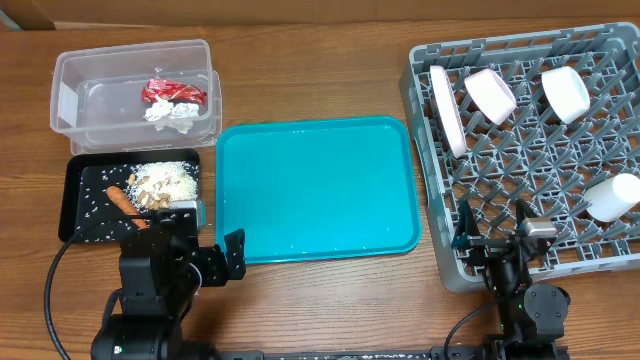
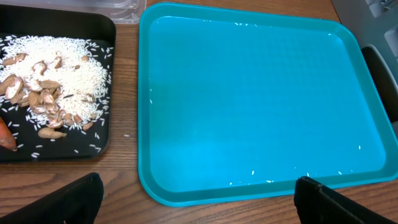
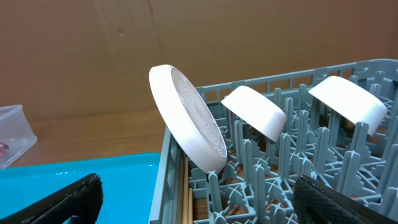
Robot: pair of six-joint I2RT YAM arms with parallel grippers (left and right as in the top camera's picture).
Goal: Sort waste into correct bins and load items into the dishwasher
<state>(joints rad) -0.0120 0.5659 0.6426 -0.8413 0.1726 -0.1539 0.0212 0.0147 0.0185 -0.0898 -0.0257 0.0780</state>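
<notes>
The grey dish rack (image 1: 425,200) at the right holds the white plate (image 1: 447,110), the pinkish-white bowl (image 1: 490,93), the small white bowl (image 1: 566,92) and the white cup (image 1: 612,197). In the right wrist view the plate (image 3: 189,118) stands on edge and wooden chopsticks (image 3: 185,193) lie along the rack's left wall. The clear tub (image 1: 70,75) holds the red wrapper (image 1: 172,92) and white tissue (image 1: 168,113). The black tray (image 1: 80,215) holds rice scraps (image 1: 165,182) and the orange stick (image 1: 122,202). My left gripper (image 1: 213,258) is open and empty at the teal tray's front left corner. My right gripper (image 1: 492,228) is open and empty over the rack's front edge.
The flat teal tray (image 1: 316,190) lies in the middle with a few rice grains on it (image 2: 249,168). A brown cardboard wall (image 3: 124,50) stands behind the table. Black cables run along the front edge near both arm bases.
</notes>
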